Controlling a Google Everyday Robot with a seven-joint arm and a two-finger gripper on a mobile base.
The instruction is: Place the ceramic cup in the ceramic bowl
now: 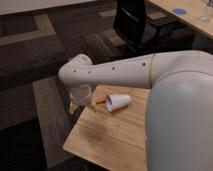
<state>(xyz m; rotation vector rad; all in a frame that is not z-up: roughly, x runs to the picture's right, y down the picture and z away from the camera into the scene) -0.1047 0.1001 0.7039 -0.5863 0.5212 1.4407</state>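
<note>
The ceramic cup [119, 102], small and white, lies on its side on the wooden table [112, 137], toward the far edge. My gripper [76, 106] hangs at the end of the white arm [115, 70], over the table's far left corner. It is a short way left of the cup and apart from it. It stands open and I see nothing held in it. The ceramic bowl is out of view; the arm's bulky white body [180, 115] hides the right side of the table.
A small orange-red object [101, 100] lies just left of the cup. Dark patterned carpet [35, 60] surrounds the table. A black office chair [132, 22] stands behind, and another wooden table [187, 12] with a blue disc sits at the top right.
</note>
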